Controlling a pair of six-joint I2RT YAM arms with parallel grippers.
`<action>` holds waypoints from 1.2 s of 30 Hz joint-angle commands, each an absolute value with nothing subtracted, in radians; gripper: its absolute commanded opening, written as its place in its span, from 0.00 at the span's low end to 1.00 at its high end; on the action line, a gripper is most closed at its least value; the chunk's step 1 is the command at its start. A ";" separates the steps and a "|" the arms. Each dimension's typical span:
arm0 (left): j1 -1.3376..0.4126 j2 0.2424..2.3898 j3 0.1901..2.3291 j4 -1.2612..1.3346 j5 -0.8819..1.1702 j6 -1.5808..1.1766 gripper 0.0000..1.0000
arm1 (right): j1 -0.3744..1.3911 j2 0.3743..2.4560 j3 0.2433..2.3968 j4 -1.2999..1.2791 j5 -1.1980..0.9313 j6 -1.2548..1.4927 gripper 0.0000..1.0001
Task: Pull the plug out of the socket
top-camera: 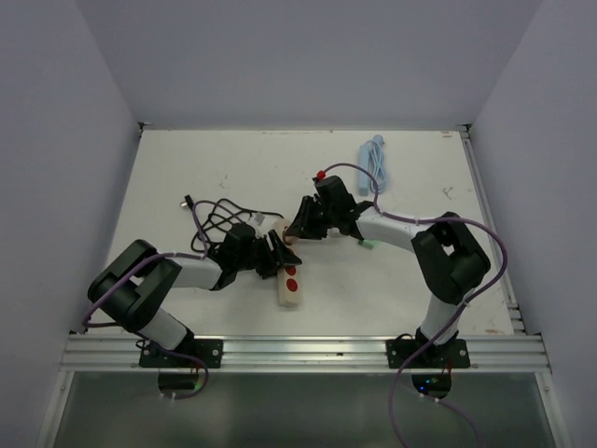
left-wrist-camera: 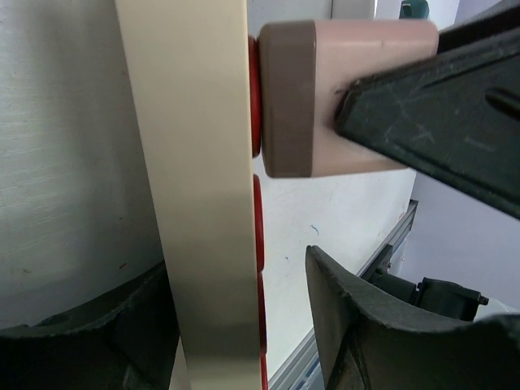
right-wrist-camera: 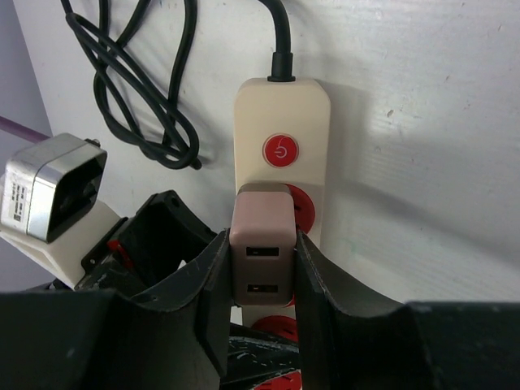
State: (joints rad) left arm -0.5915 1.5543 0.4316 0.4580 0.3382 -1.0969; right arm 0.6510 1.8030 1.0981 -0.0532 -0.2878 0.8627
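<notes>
At 6 o'clock from the switch (right-wrist-camera: 280, 150), my R gripper (right-wrist-camera: 262, 272) pinches the plug (right-wrist-camera: 262, 236). L gripper (left-wrist-camera: 240, 325) straddles strip (left-wrist-camera: 187, 162), jaws apart.

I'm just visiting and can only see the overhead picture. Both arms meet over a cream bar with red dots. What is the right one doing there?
Observer: The right gripper has a finger pressed on each side of a pinkish plug, a charger block with two USB slots on its end.
Operator: Is it out of the socket?
Observer: Not yet. In the left wrist view the plug's base sits flush against the red socket on the power strip, and no pins show.
Operator: And the left arm?
Observer: The left gripper straddles the strip, but table shows between the strip and one finger, so it looks unclamped.
</notes>
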 commanded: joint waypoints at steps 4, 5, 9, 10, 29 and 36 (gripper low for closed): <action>-0.597 1.631 0.422 0.253 0.230 -1.031 0.63 | 0.664 1.724 1.063 -0.064 -0.344 0.894 0.00; -0.597 1.632 0.423 0.253 0.230 -1.031 0.63 | 0.666 1.721 1.063 -0.057 -0.348 0.899 0.00; -0.597 1.643 0.434 0.249 0.227 -1.034 0.59 | 0.676 1.718 1.065 -0.046 -0.350 0.913 0.00; -0.597 1.644 0.434 0.250 0.227 -1.034 0.57 | 0.678 1.717 1.063 -0.043 -0.348 0.916 0.00; -0.597 1.658 0.397 0.181 0.193 -1.075 0.00 | 0.677 1.669 1.072 -0.086 -0.334 0.894 0.00; -0.592 1.654 0.390 0.112 0.161 -1.121 0.00 | 0.654 1.629 1.068 -0.098 -0.331 0.891 0.00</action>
